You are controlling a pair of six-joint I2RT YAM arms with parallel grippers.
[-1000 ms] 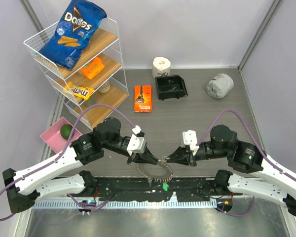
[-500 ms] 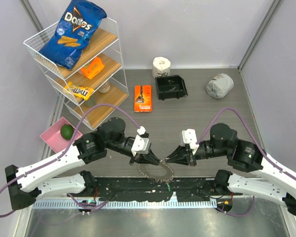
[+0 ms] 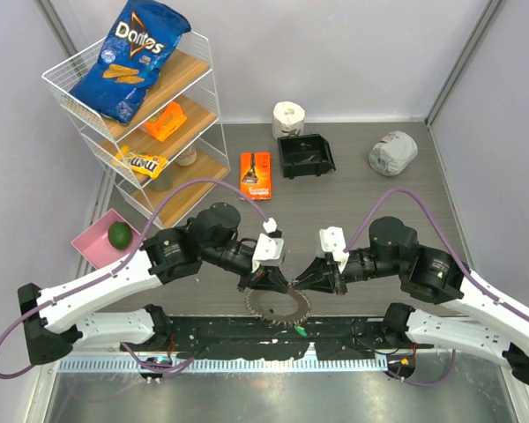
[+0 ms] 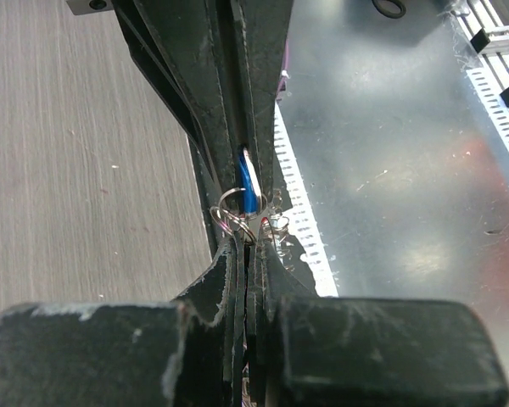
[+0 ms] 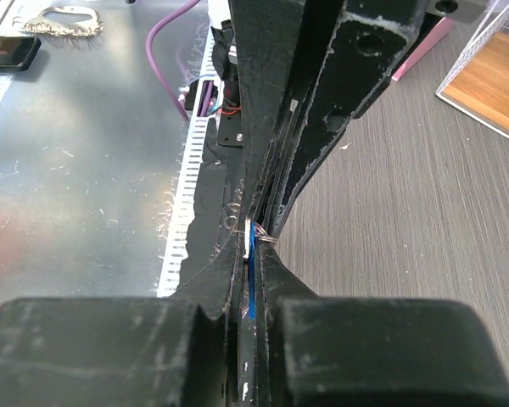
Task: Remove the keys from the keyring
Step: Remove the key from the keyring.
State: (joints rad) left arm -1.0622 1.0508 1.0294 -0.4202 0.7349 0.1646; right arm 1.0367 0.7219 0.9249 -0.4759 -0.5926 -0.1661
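Right tool [image 5: 253, 254] is clamped hard, and there's the blue-headed key [image 5: 249, 284] sandwiched edge-on between its fingers, a firm grip. Nose to nose with it, the left tool [image 4: 246, 244] is clenched just as tight, jaws pressed together with no gap showing. Small wire loops [image 4: 230, 206] sit right at its tips, though I cannot tell whether it actually pinches one. Seen from above, the two tools meet tip to tip, high over the near edge of the table [image 3: 361, 211]. The keyring [image 3: 278, 307] spreads out just below that meeting point, its frilly loop reaching toward the arm bases and over the black strip [image 3: 229, 339] there. The loop hangs well clear of the surface. A green-headed key [image 3: 295, 332] shows at the ring's near side, over the strip. Further out on the table, an orange packet [image 3: 256, 174] lies flat, with a black bin [image 3: 305, 155] beside it. A paper roll [image 3: 288, 116] stands just behind the bin, and a grey crumpled bundle [image 3: 391, 152] sits off to the right. Far left stands a wire shelf [image 3: 189, 70] with a Doritos bag [image 3: 132, 57] on top. Beside its foot is a pink tray [image 3: 88, 247] holding a round green fruit [image 3: 119, 233].
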